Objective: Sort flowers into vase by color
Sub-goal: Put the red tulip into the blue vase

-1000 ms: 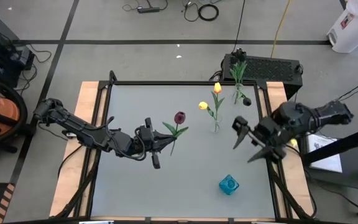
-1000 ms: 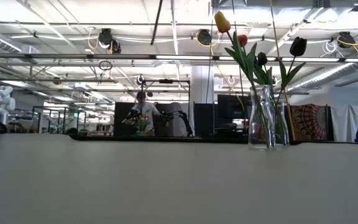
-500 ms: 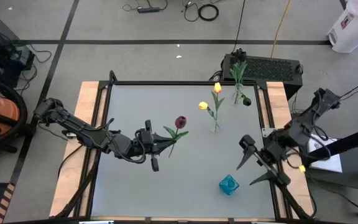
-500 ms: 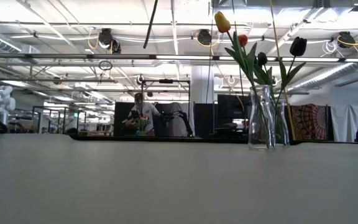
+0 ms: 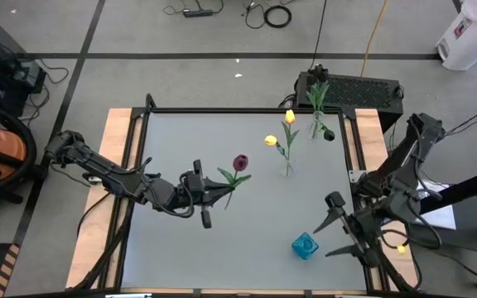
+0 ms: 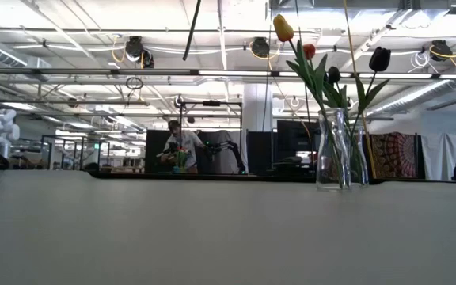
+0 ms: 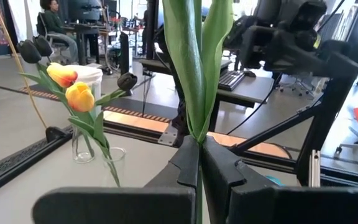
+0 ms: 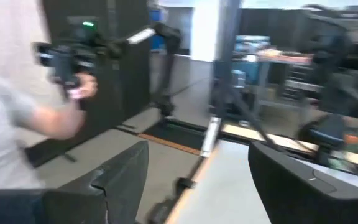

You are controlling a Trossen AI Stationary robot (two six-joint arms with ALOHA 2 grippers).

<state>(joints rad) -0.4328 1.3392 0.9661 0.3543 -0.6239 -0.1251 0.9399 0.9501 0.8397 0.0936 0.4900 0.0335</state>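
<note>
- Your left gripper (image 5: 208,192) pinches the stem of the dark red tulip (image 5: 239,161), its bud just beyond the fingertips.
- Your right gripper (image 5: 338,225), spread wide, hovers beside the blue vase (image 5: 305,245).

High view: overhead, straight down on the whole table (image 5: 247,207) and both arms. Low view: table-top level, facing the room; shares the clear vase (image 6: 335,150) with overhead and left wrist views. Wrist views: close behind their fingers.

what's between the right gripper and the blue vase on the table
Nothing: in the high view the right gripper, open, hovers beside the blue vase, with only bare table between.
</note>
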